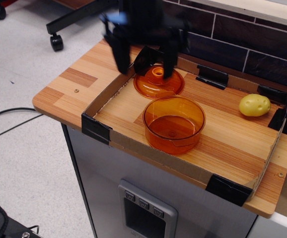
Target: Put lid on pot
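The orange lid (156, 85) lies knob-up at the back left of the cardboard-walled tray (105, 94). The deeper orange pot (174, 124) stands open and empty just in front of it, touching or nearly touching its edge. My black gripper (145, 63) hangs blurred over the lid's back edge, open and empty. One finger (120, 55) is left of the lid, over the tray's left wall. The other finger (170, 59) is above the lid's right side, next to the knob.
A yellow potato (254, 105) lies at the tray's back right. Black corner brackets (96, 128) hold the low cardboard walls on the wooden board. A dark tiled wall (243, 44) runs behind. A chair wheel (57, 42) stands on the floor at left.
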Tool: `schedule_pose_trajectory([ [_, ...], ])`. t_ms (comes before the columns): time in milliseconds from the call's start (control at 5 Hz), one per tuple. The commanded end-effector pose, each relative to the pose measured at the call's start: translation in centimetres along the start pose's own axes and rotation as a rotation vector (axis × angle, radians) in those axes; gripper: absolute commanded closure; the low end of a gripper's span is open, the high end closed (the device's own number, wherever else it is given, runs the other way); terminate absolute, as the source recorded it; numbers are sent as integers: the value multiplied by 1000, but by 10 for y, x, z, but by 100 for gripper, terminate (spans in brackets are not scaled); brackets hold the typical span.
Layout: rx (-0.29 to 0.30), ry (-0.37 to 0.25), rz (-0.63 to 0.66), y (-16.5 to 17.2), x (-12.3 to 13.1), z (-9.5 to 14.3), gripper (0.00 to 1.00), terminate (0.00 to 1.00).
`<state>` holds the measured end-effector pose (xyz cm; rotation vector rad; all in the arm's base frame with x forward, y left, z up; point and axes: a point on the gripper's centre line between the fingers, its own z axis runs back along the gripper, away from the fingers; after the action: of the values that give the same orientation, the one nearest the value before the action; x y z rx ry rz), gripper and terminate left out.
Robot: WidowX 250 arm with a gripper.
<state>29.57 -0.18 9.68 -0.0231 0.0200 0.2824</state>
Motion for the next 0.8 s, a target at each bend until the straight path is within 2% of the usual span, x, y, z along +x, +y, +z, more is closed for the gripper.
schedule_pose_trajectory([
  [0,-56,-77,13,-13,40,-4,0,0],
  [600,-19,-118,100,-9,101,-29,0,0],
])
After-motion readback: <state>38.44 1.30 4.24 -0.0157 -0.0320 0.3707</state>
